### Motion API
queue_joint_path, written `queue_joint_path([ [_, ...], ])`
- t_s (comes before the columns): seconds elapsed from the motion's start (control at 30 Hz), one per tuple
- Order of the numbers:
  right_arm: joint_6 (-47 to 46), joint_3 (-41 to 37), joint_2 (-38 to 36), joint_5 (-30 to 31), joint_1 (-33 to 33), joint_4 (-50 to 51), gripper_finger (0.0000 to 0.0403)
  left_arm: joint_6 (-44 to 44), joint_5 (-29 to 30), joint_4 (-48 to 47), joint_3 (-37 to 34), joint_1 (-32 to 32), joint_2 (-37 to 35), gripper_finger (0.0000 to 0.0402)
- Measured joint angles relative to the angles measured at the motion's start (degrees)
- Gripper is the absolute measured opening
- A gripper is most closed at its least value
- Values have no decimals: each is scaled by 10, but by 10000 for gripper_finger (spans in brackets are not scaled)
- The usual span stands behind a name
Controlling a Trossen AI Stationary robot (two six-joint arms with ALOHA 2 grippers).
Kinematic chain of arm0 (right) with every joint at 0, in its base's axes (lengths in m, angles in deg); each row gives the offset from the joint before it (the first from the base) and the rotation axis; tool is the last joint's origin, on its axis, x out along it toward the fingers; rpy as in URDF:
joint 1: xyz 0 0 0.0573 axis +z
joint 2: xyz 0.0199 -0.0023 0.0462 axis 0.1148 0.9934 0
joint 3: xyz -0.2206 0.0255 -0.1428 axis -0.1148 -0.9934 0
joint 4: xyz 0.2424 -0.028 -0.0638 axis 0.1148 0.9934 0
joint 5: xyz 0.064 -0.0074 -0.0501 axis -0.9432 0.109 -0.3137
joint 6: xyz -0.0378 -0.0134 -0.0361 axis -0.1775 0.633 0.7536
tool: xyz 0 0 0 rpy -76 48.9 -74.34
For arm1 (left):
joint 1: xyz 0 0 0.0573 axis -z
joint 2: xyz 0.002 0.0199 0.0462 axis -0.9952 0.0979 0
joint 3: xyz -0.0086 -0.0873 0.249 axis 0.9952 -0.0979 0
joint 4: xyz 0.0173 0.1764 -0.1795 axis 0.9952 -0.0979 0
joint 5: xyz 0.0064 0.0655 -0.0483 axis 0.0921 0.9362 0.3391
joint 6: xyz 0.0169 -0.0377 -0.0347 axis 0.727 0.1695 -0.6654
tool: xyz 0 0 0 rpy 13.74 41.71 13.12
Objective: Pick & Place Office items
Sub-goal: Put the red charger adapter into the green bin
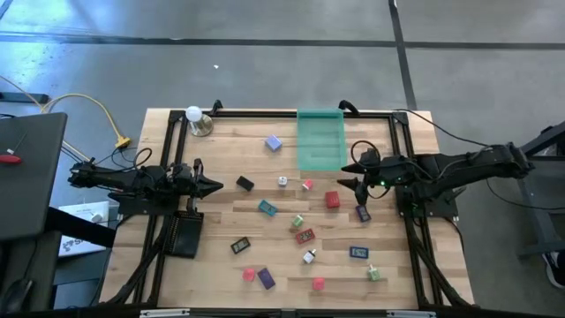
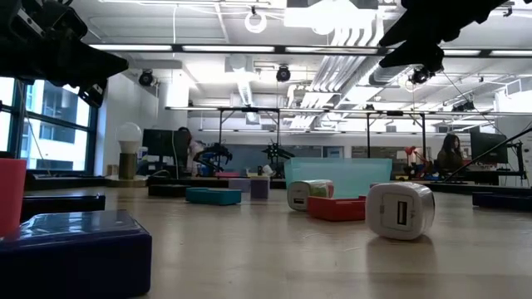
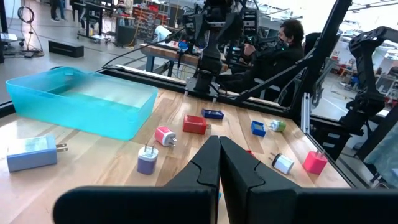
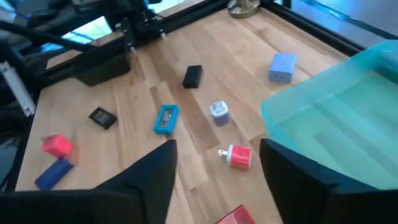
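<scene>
The office items lie scattered flat on the wooden table: a lilac adapter (image 1: 274, 142), a black block (image 1: 244, 184), a teal piece (image 1: 267, 208), a red block (image 1: 332, 200), a pink plug (image 4: 236, 155) and several more toward the near edge. My left gripper (image 1: 212, 185) (image 3: 219, 155) hovers shut over the table's left side, left of the black block. My right gripper (image 1: 351, 168) (image 4: 217, 163) hangs open above the table beside the green tray (image 1: 320, 139), with the pink plug showing below between its fingers. Neither touches anything.
The translucent green tray (image 4: 336, 118) sits at the far edge. A white ball on a metal base (image 1: 194, 117) stands at the far left corner. A black tray (image 1: 185, 234) lies under the left arm. Black frame rails (image 1: 402, 212) border the table. People sit in the room beyond.
</scene>
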Motion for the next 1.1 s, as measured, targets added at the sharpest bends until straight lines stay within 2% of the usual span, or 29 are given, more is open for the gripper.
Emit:
queue_joint_path([
  [0.13,5,0,0,-2,16,2,297,0,0,0,0,0,0,1],
  [0.23,-25,0,0,0,19,16,353,0,0,0,0,0,0,1],
  [0.33,-23,0,0,-26,19,42,390,0,0,0,0,0,0,1],
  [0.53,-65,0,2,-54,19,117,385,0,0,0,0,0,0,1],
  [0.63,-117,0,8,-62,19,147,383,0,0,0,-1,0,0,1],
  [0.83,-111,2,20,-177,20,102,382,0,0,-1,-1,0,0,1],
  [0.97,-132,40,36,-217,20,117,382,5,0,-1,-1,0,0,1],
  [1.1,-143,86,66,-221,20,149,382,24,0,-3,-1,0,0,1],
])
